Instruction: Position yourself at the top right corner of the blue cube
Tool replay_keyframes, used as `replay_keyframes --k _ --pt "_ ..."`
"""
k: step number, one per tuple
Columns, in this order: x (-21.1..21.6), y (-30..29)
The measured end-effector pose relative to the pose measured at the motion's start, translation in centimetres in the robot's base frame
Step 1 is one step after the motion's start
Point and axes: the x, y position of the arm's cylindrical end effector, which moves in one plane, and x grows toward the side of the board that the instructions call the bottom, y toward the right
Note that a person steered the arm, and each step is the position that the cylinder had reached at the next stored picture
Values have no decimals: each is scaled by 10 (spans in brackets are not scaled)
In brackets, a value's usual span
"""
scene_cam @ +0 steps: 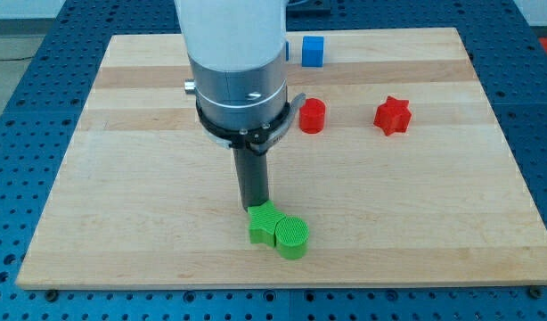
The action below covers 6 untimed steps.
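The blue cube (313, 51) sits near the view's top, just right of the arm's white body. My tip (254, 209) is far below it, low on the board, touching the top edge of a green block (265, 224). A second green block, round (293, 238), lies against the first at its lower right. The arm's body hides the board left of the blue cube.
A red cylinder (312, 116) stands right of the arm at mid height. A red star (392, 115) lies further to the view's right. The wooden board (122, 178) rests on a blue perforated table (536, 134).
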Motion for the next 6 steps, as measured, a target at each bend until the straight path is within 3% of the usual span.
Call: replay_keyframes --k 1,2,3,4,6 --pt "2 0" --pt "-32 -22" --pt "-100 -37" --pt "-153 -8" --pt "-268 158"
